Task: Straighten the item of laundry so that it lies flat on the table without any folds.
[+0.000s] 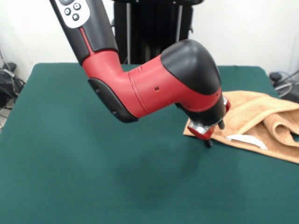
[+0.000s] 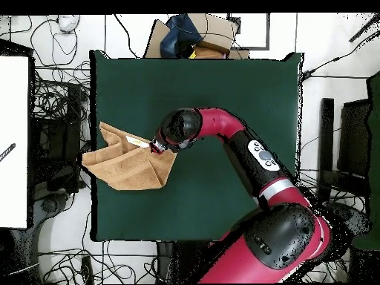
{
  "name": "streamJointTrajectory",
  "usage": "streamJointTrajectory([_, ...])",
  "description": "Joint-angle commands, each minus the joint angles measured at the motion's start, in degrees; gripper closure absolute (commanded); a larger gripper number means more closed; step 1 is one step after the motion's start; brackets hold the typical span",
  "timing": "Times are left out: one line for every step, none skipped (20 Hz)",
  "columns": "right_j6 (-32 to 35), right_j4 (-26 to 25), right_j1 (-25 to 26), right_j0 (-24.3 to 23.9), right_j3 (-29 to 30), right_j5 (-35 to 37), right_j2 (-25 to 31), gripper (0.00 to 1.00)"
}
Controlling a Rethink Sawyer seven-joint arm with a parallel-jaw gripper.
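Towel (image 1: 261,122) rumpled and folded over itself at one side edge of the green bench (image 1: 93,177), partly hanging past that edge. White label (image 1: 245,140) showing on the towel's near hem. End effector (image 1: 208,136) low at the towel's inner corner, just beside the label; open.

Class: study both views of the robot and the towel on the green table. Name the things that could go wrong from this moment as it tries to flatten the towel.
1. The towel already hangs past the table edge in the overhead view; a pull that way could drag it off.
2. The gripper sits at one corner near the label; pulling from there may shift the towel whole, leaving the fold.
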Motion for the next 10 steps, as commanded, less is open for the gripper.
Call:
streamJointTrajectory([-6.73, -3.61, 1.78, -0.23, 0.41, -3.94, -4.06, 0.00])
streamJointTrajectory([-6.60, -3.55, 1.70, -0.26, 0.53, -3.96, -4.08, 0.00])
streamJointTrajectory([-6.58, -3.45, 1.69, -0.15, 0.43, -3.66, -4.13, 0.00])
streamJointTrajectory([-6.62, -3.40, 1.71, -0.11, 0.39, -3.57, -4.11, 0.00])
streamJointTrajectory([-6.83, -3.28, 1.58, 0.15, 0.16, -2.41, -4.38, 0.00])
streamJointTrajectory([-7.00, -2.94, 1.28, 0.55, -0.13, -0.44, -4.75, 0.00])
streamJointTrajectory([-7.50, -2.68, 0.98, 0.75, -0.22, 1.48, -5.12, 0.00])
streamJointTrajectory([-7.97, -2.64, 0.67, 0.99, -0.20, 3.21, -5.54, 0.00])
streamJointTrajectory([-8.41, -2.80, 0.66, 1.06, -0.34, 3.73, -5.72, 0.00])
streamJointTrajectory([-9.02, -3.16, 0.67, 1.20, -0.55, 4.05, -5.89, 0.00])
